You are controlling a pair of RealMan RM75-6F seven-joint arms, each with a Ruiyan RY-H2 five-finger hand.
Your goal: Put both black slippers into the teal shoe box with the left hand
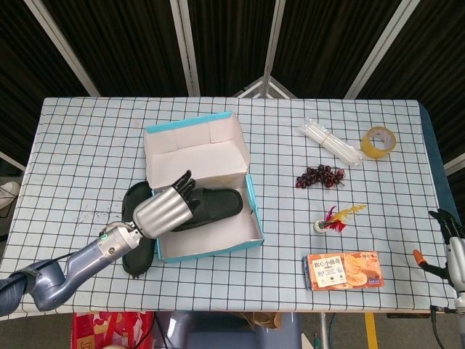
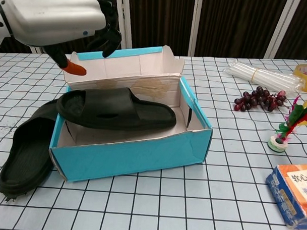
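- While one black slipper (image 2: 116, 109) lies in the teal shoe box (image 2: 142, 152), its toe end propped on the box's left wall, my left hand (image 2: 53, 15) hangs above it, touching nothing.
- My left fingers (image 1: 185, 187) are spread apart and slightly bent, holding nothing; the chest view shows the hand from close up, filling the top left corner.
- A second black slipper (image 2: 25, 153) lies sole-down on the checked tablecloth (image 1: 87, 138), just beside the box's left wall and outside it.
- At the box's far side its white-lined lid (image 1: 195, 149) stands open.
- My right hand (image 1: 454, 251) shows only at the head view's right edge, off the table; whether its fingers are apart or closed, I cannot tell.
- Right of the box sit dark grapes (image 1: 320, 176), a bundle of clear tubes (image 1: 328, 142), a roll of yellow tape (image 1: 378, 142), a feathered shuttlecock (image 1: 336, 218) and an orange snack box (image 1: 344, 270).
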